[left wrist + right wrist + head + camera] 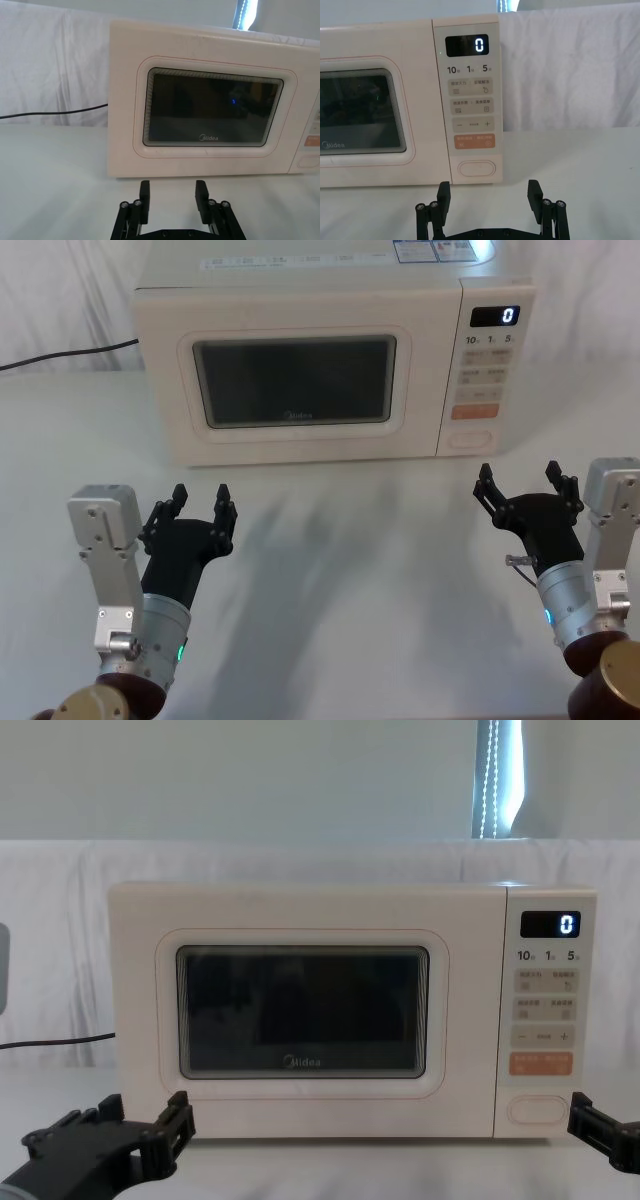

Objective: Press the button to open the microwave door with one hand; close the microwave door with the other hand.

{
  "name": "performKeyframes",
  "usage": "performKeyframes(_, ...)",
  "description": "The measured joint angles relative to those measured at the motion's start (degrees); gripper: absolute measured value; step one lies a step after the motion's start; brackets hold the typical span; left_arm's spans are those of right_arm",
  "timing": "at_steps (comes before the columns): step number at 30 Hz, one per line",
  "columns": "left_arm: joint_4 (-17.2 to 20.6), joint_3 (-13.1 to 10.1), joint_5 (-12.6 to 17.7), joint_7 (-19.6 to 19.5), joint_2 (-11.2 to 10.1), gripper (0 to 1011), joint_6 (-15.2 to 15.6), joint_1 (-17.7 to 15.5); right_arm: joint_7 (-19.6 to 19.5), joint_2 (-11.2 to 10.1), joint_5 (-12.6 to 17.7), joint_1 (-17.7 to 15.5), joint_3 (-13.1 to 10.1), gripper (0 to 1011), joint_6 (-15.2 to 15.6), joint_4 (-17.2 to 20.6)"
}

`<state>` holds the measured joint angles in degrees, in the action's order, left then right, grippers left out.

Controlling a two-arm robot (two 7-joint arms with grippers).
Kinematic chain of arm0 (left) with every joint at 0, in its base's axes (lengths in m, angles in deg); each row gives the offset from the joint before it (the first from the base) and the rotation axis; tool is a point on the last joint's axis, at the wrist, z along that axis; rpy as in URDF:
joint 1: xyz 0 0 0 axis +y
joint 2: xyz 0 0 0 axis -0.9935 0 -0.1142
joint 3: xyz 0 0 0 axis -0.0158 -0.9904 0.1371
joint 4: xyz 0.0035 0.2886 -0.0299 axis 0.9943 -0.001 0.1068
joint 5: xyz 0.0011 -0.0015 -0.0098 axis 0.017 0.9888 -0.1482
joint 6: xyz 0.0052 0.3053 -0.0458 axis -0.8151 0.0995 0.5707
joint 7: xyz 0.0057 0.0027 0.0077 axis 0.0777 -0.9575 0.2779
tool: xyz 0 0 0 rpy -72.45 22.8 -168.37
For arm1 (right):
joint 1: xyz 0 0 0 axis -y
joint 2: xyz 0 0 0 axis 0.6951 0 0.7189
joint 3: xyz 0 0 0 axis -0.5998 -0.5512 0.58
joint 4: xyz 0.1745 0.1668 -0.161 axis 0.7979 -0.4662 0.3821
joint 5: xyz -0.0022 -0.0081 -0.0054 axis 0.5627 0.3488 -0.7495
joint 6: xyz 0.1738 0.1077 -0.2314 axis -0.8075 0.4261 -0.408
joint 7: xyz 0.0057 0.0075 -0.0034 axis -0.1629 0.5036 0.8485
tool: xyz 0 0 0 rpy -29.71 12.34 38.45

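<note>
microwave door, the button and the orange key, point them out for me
microwave door (290, 380): head view, on the dark glass window.
button (477, 168): right wrist view, centre of the cream oblong.
orange key (474, 141): right wrist view, middle of its face.

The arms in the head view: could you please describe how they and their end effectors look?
Both match: the left end effector and right end effector are black with slim fingers, on silver cylindrical wrists with a small light, grey box-shaped brackets beside them, and dark maroon and brass joints below.

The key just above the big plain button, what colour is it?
Orange. The key sits right above the button, clearest in the right wrist view.
</note>
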<state>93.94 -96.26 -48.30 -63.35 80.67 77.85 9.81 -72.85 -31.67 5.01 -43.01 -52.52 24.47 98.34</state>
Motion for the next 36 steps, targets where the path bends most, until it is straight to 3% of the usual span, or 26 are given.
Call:
performKeyframes(7, 0.0, 0.0, 0.0, 0.0, 0.0, 796, 0.0, 0.0, 0.0, 0.0, 0.0, 0.0, 0.0, 1000, 0.0, 0.0)
performKeyframes(15, 0.0, 0.0, 0.0, 0.0, 0.0, 1000, 0.0, 0.0, 0.0, 0.0, 0.0, 0.0, 0.0, 1000, 0.0, 0.0)
performKeyframes(36, 0.0, 0.0, 0.0, 0.0, 0.0, 1001, 0.0, 0.0, 0.0, 0.0, 0.0, 0.0, 0.0, 1000, 0.0, 0.0)
